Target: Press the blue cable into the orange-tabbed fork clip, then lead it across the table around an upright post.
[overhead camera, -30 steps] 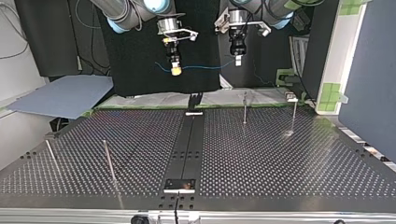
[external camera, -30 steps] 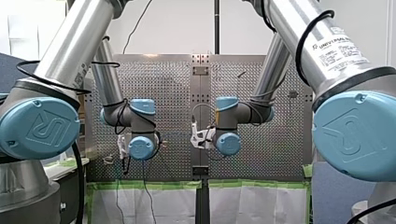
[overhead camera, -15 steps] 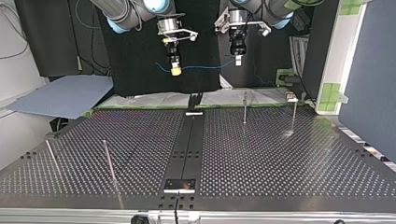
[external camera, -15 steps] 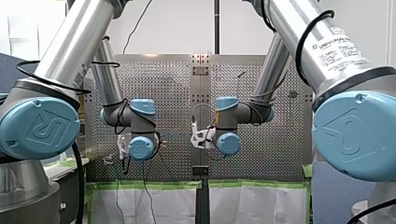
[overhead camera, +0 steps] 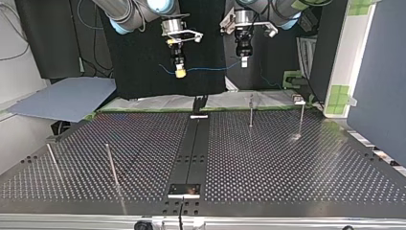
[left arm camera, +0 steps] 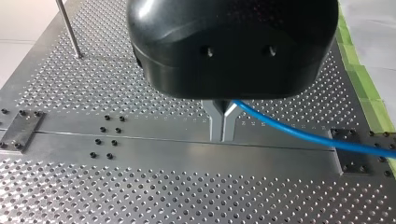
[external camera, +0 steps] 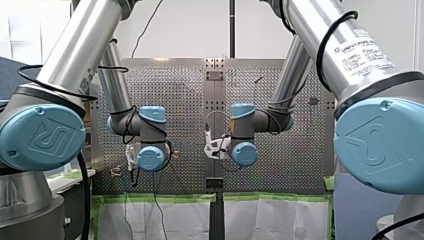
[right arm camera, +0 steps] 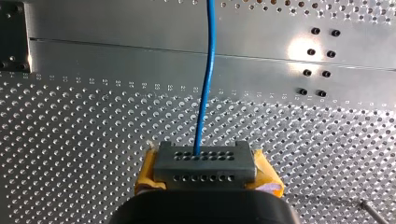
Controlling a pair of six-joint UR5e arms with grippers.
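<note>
Closest to the left wrist camera is my left gripper (left arm camera: 222, 136). Its rounded, glossy black housing (left arm camera: 233, 46) carries two slim metal fingers (left arm camera: 215, 119) that meet in a narrow V, pinched together on the blue cable (left arm camera: 299, 134). The exact spot of the pinch is hidden behind one finger. The cable is a thin, smooth, glossy line that leaves the fingers sideways and is cut off at the edge of the view. In the right wrist view my right gripper (right arm camera: 205, 161) shows yellow pads (right arm camera: 148, 173) clenched on either side of a grey block (right arm camera: 219, 169) with two rows of small holes. The cable comes out of that block and runs straight ahead, taut. Below both lies the table (left arm camera: 140, 196), bright metal and densely perforated, with a smooth strip (left arm camera: 163, 144) of plate down its middle carrying dark screw heads (left arm camera: 103, 129). Further off, well apart from my left gripper, a thin upright post (left arm camera: 69, 28) of bare metal stands in the perforations, its top cut off. In the top view both grippers hang well above the table's far edge with the cable stretched nearly level between them, touching no post. A short end droops past my right gripper. A small dark forked fixture (overhead camera: 200, 102) stands at the far end of the strip, too small to make out in detail.
</note>
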